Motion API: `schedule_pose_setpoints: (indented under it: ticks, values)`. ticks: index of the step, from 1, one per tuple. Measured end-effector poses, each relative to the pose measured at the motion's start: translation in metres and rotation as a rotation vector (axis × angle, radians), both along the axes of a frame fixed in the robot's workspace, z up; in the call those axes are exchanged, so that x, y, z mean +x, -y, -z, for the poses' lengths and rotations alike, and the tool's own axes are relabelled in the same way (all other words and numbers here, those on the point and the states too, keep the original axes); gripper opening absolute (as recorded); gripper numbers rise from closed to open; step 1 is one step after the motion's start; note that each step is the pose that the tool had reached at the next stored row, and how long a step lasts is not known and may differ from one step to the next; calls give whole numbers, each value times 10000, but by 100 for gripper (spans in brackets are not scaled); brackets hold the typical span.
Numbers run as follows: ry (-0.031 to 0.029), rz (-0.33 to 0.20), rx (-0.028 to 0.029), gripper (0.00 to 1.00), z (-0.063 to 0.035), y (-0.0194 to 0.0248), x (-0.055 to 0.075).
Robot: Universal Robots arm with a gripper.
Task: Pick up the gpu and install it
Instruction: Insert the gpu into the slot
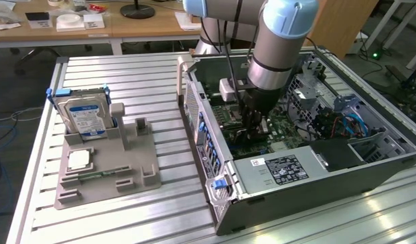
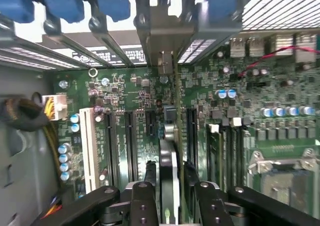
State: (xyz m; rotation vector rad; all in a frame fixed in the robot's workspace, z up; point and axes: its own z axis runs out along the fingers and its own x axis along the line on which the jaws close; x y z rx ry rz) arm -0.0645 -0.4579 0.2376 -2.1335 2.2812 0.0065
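Observation:
Seen edge-on in the wrist view, the gpu (image 2: 169, 136) is a thin dark card standing upright on the green motherboard (image 2: 125, 91). It is lined up with one of the long black expansion slots (image 2: 148, 121). My gripper (image 2: 170, 168) straddles the card from above, one side on each face. In the exterior view the gripper (image 1: 252, 134) reaches deep into the open computer case (image 1: 317, 178), down at the motherboard, and the arm hides the card there. The card's end points toward the case's rear slot openings (image 2: 165, 51).
A grey fixture (image 1: 106, 178) on the slatted table at the exterior view's left holds an upright hard drive (image 1: 86, 117) and a small silver chip (image 1: 79, 160). Inside the case, the power supply (image 1: 279, 170), drive cage (image 1: 370, 145) and cables (image 2: 30, 113) crowd around the arm.

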Motion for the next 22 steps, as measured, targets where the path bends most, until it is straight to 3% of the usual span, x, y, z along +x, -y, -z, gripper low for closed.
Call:
schedule_pose_setpoints:
  ticks: [9, 14, 16, 17, 19, 22]
  values:
    - [33, 3, -1, 35, -380, 0, -1]
    - [48, 3, 0, 34, -394, 0, -1]
    - [48, 3, -1, 21, -395, 0, -1]
    - [49, 3, 0, 21, -395, 0, -1]
    - [48, 3, -1, 10, -395, 0, -1]
    - [48, 3, -1, 11, -395, 0, -1]
